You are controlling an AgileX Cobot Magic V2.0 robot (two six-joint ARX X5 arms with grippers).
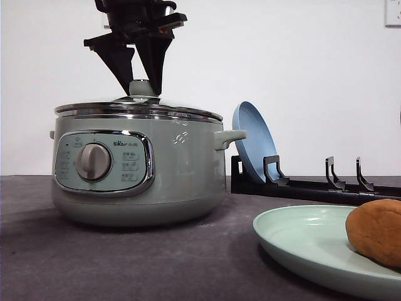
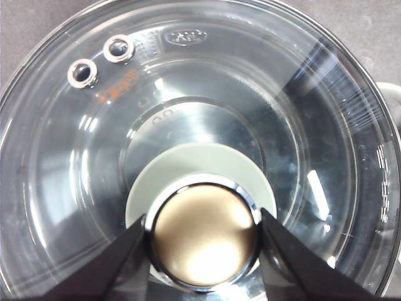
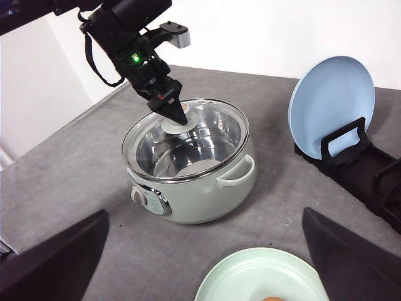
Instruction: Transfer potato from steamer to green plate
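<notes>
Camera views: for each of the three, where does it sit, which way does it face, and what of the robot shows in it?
Front view: low at table height, facing forward at the steamer, green plate and potato; the left gripper shows above the lid.
Left wrist view: on the left arm, looking straight down onto the glass lid; its fingers flank the lid knob.
Right wrist view: raised, looking down across the table; the right gripper is spread wide.
Shared: front and right wrist views both show the blue plate.

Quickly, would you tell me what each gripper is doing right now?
Left gripper: fingers against both sides of the lid knob, shut on it.
Right gripper: open, holding nothing.
</notes>
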